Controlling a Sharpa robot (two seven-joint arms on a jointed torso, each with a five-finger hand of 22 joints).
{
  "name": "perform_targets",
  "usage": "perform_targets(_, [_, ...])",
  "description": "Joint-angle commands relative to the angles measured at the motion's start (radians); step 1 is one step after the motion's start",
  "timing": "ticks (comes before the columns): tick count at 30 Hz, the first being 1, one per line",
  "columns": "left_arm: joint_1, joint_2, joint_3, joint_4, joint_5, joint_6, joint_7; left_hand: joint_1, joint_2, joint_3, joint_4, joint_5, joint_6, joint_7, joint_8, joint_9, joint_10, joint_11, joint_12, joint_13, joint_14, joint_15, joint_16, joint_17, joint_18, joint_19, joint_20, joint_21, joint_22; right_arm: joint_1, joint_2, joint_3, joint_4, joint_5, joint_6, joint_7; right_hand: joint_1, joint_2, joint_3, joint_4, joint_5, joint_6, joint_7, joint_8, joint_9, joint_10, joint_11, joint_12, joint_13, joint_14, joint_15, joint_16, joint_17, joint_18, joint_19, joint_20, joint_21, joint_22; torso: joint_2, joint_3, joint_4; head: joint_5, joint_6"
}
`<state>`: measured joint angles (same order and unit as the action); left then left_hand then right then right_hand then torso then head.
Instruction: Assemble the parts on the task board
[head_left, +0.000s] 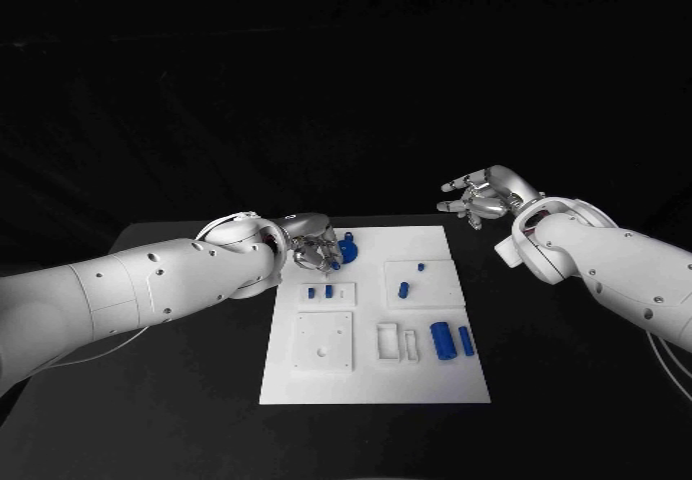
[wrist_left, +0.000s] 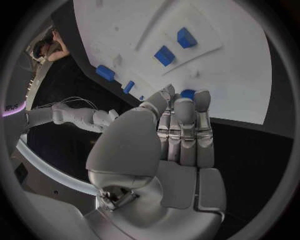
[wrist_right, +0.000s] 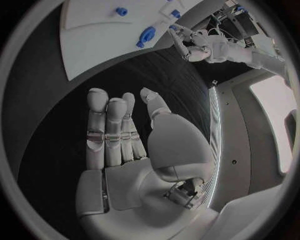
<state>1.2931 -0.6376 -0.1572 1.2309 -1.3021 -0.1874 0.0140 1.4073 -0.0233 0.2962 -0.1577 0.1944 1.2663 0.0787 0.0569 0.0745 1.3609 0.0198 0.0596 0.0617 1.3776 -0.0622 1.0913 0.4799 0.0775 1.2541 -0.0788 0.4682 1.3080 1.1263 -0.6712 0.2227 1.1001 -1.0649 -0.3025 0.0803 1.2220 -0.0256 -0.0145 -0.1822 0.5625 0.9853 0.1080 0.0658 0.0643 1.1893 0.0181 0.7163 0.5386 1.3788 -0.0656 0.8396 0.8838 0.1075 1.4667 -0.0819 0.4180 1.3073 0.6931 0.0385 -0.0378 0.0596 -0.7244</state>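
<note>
Head view: the white task board lies in the middle of the black surface, a little below the frame's centre. The left hand sits at the board's upper left corner, fingers closed on a small blue piece, beside a round blue part that shows just to the right of the fingers. From this view the fingers touch or nearly touch that part. In the left wrist view the left hand's fingers lie pressed side by side, their tips right at the board's edge, with a bit of blue just beyond them.

The right hand hangs in the upper right of the head view, off the board and well apart from every part, fingers spread and holding nothing. The right wrist view shows it the same way, palm open over dark surface.

Other blue parts rest on the board: two small pieces below the left hand, two small pieces on the raised plate at the upper right, and two long cylinders at the lower right.
</note>
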Motion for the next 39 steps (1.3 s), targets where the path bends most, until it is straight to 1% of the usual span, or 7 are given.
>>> perform_targets(1, [0.002,-0.008,0.001,0.008,0.015,0.051,-0.018,-0.003,0.004,0.006,0.002,0.006,-0.007,0.002,0.007,0.002,-0.007,0.000,0.001,0.000,-0.001,0.003,-0.007,0.001,0.019,-0.009,0.001,0.005,0.021,0.000,-0.001,0.000,0.001,0.000,0.012,0.007,-0.009,-0.001,0.006,-0.003,0.005,0.025,0.007,-0.003,0.001,-0.038,-0.018,0.006,0.001,-0.007,-0.002,0.006,-0.002,0.014,0.041,-0.006,0.001,0.020,0.001,-0.0008,-0.0006,0.000,0.000])
perform_targets(6, [0.002,-0.018,0.002,0.000,0.005,0.056,-0.026,-0.002,0.004,0.009,0.004,0.006,-0.006,0.002,0.007,0.002,-0.005,0.000,0.001,0.000,-0.001,0.003,-0.007,0.001,0.020,-0.010,0.001,0.007,0.021,0.000,-0.001,0.000,0.001,0.000,0.012,0.007,-0.009,-0.001,0.006,-0.003,0.005,0.025,0.007,-0.003,0.001,-0.038,-0.018,0.006,0.001,-0.007,-0.002,0.006,-0.002,0.014,0.041,-0.006,0.001,0.020,0.002,-0.0011,-0.0012,0.002,0.000])
perform_targets(10, [0.002,-0.017,0.002,-0.011,-0.002,0.062,-0.030,-0.002,0.004,0.009,0.004,0.006,-0.006,0.002,0.007,0.002,-0.005,0.000,0.001,0.000,-0.001,0.003,-0.007,0.001,0.020,-0.010,0.001,0.007,0.021,0.000,-0.001,0.000,0.001,0.000,0.012,0.006,-0.009,-0.001,0.006,-0.003,0.005,0.025,0.007,-0.003,0.001,-0.038,-0.018,0.006,0.001,-0.007,-0.002,0.006,-0.002,0.014,0.041,-0.006,0.001,0.020,0.001,-0.0011,-0.0018,0.004,-0.001])
perform_targets(17, [0.002,-0.015,0.002,-0.024,-0.016,0.071,-0.037,-0.001,0.003,0.012,0.006,0.007,-0.005,0.001,0.007,0.002,-0.005,0.000,0.001,0.000,-0.001,0.003,-0.007,0.001,0.020,-0.011,0.001,0.009,0.021,0.000,-0.001,0.000,0.000,0.000,0.012,0.006,-0.009,-0.001,0.006,-0.003,0.005,0.025,0.007,-0.003,0.001,-0.038,-0.018,0.006,0.001,-0.007,-0.002,0.006,-0.002,0.014,0.041,-0.006,0.001,0.020,0.002,-0.0006,-0.0019,0.004,-0.002])
perform_targets(31, [0.002,-0.014,0.002,-0.026,-0.023,0.100,-0.047,-0.001,0.002,0.014,0.007,0.005,-0.005,0.002,0.007,0.002,-0.004,0.000,0.001,0.000,-0.001,0.003,-0.007,0.001,0.020,-0.012,0.001,0.011,0.020,0.000,-0.001,0.000,-0.001,0.000,0.013,0.006,-0.009,-0.001,0.006,-0.003,0.005,0.025,0.007,-0.003,0.001,-0.038,-0.018,0.006,0.001,-0.007,-0.002,0.006,-0.002,0.014,0.041,-0.006,0.001,0.020,0.001,-0.0002,-0.0020,0.002,-0.005])
perform_targets(36, [0.002,-0.013,0.001,-0.026,-0.022,0.111,-0.050,-0.001,0.002,0.014,0.008,0.004,-0.005,0.001,0.007,0.002,-0.004,0.000,0.001,0.000,-0.001,0.002,-0.007,0.001,0.020,-0.013,0.001,0.012,0.020,0.000,-0.001,0.000,-0.001,0.000,0.013,0.006,-0.009,-0.001,0.006,-0.003,0.005,0.025,0.007,-0.003,0.001,-0.038,-0.018,0.006,0.001,-0.007,-0.002,0.006,-0.002,0.014,0.041,-0.006,0.001,0.020,0.001,-0.0004,-0.0020,-0.002,-0.006])
perform_targets(39, [0.002,-0.013,0.001,-0.028,-0.022,0.112,-0.053,-0.001,0.002,0.015,0.008,0.003,-0.005,0.001,0.007,0.003,-0.004,0.000,0.001,0.000,-0.002,0.002,-0.008,0.001,0.020,-0.013,0.001,0.012,0.020,0.000,0.000,0.000,-0.001,0.000,0.013,0.006,-0.009,-0.001,0.006,-0.003,0.005,0.025,0.007,-0.003,0.001,-0.038,-0.018,0.006,0.001,-0.007,-0.002,0.006,-0.002,0.014,0.041,-0.006,0.001,0.020,0.001,0.0000,-0.0020,-0.002,-0.005])
